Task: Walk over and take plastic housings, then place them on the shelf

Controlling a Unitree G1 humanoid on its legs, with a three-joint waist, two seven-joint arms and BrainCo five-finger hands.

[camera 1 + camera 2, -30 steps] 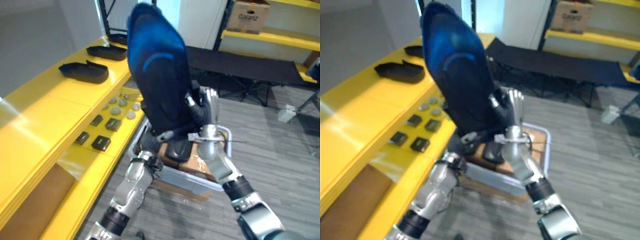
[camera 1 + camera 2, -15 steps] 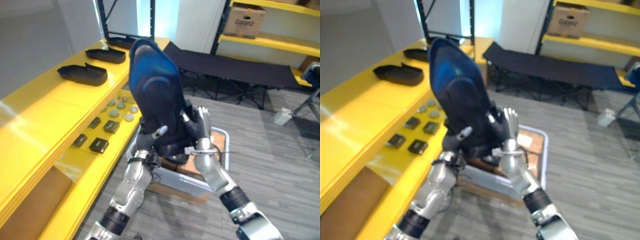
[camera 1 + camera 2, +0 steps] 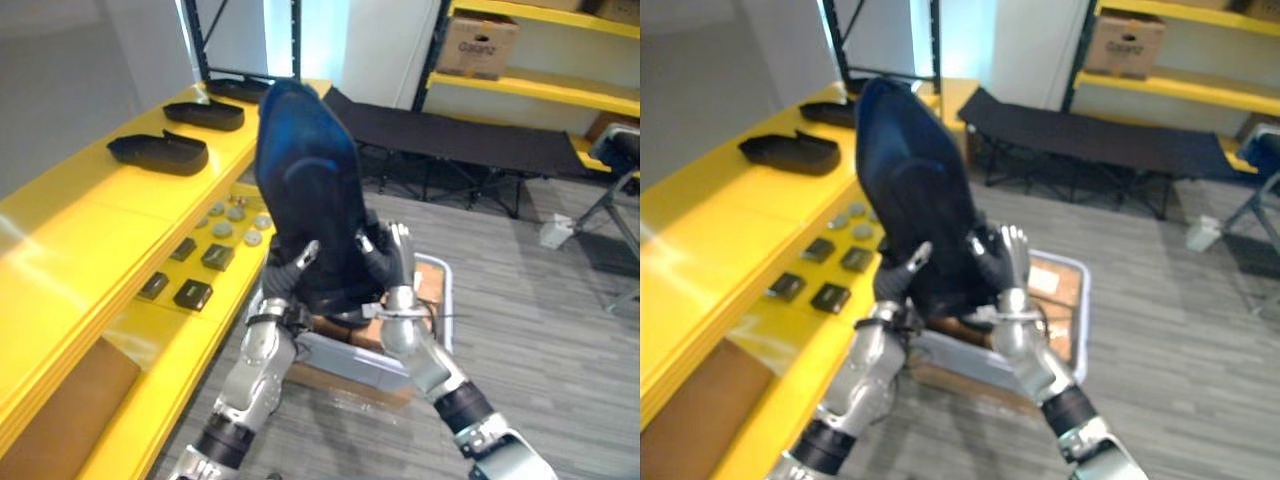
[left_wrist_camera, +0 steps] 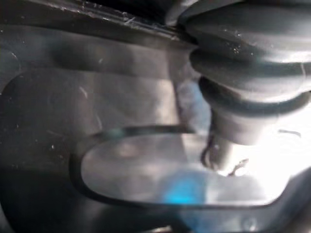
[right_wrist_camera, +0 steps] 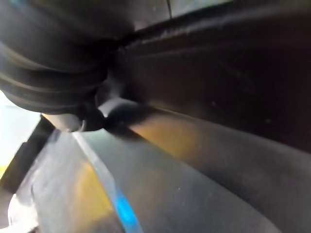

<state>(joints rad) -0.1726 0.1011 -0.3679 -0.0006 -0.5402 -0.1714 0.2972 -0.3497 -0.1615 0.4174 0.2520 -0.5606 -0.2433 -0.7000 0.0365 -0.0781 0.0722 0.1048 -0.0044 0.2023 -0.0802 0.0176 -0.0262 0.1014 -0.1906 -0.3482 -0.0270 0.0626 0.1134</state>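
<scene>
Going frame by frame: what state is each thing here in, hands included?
Large dark blue plastic housing: upright, held up between both hands.
Right hand: nearly closed, gripping the housing's side.
Left hand: against the housing's other side.
Nearest black housing: lying on the yellow shelf.
Grey bin: on the floor, open-topped.
Black cot: unfolded.

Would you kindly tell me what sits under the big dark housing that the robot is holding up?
A grey crate sits below it, with brown cardboard showing inside. The housing covers much of the crate's inside, so whatever else lies in there is hidden.
</scene>
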